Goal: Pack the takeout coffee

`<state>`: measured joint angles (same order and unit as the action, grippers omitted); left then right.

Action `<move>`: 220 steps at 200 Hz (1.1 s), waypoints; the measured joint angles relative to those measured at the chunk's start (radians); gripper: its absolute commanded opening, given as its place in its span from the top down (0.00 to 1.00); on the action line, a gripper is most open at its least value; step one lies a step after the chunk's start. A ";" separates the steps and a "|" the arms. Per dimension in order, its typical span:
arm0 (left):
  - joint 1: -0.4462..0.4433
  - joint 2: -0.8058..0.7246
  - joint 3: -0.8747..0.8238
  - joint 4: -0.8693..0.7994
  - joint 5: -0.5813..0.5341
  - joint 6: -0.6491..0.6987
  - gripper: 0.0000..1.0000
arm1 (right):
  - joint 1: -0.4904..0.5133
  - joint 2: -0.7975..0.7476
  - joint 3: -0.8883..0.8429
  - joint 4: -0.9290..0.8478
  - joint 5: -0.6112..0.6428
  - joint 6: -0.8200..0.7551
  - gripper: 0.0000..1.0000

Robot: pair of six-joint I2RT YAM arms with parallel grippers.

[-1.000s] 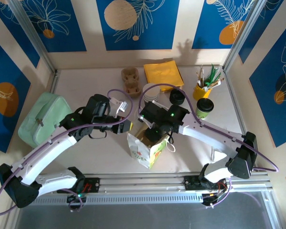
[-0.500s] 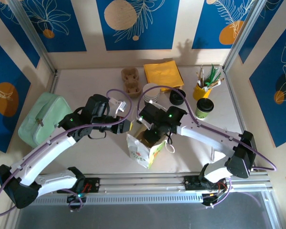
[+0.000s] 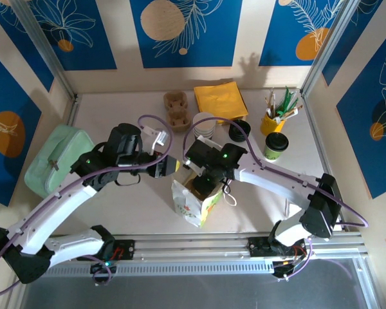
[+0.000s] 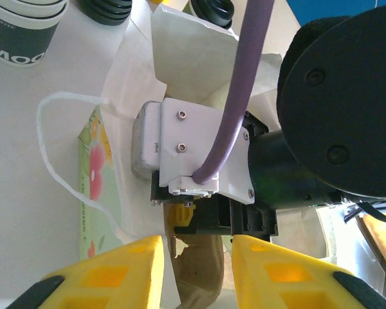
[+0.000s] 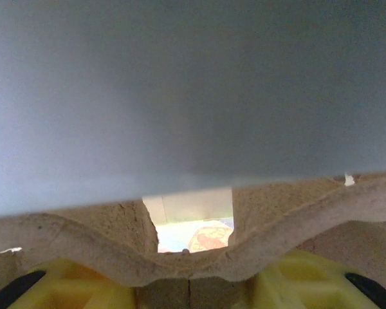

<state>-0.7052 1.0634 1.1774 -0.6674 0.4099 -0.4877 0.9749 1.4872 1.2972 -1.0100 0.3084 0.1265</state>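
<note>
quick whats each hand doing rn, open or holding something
Left hand: open, holding nothing.
Right hand: closed on the brown pulp cup carrier.

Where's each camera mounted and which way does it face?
Top external: above, behind the bases, looking down on the table; both arms show.
Left wrist: on the left arm, facing the paper bag and the right arm's wrist; own yellow fingers.
Right wrist: close on the gripped pulp carrier; own fingers below.
Shared: top and left wrist both see the paper bag.
</note>
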 measured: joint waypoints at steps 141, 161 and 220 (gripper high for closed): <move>0.000 -0.002 0.000 -0.006 -0.001 0.000 0.67 | 0.000 0.005 0.022 -0.038 0.001 -0.020 0.34; 0.000 -0.002 0.000 -0.006 -0.001 -0.001 0.67 | 0.000 0.005 0.044 -0.047 0.001 -0.022 0.32; 0.000 -0.002 0.000 -0.006 -0.001 -0.001 0.67 | 0.000 -0.005 0.105 -0.066 0.001 -0.022 0.29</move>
<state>-0.7055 1.0611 1.1774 -0.6735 0.4091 -0.4885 0.9749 1.4822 1.4017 -1.0760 0.3096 0.1047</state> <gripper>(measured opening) 0.331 0.704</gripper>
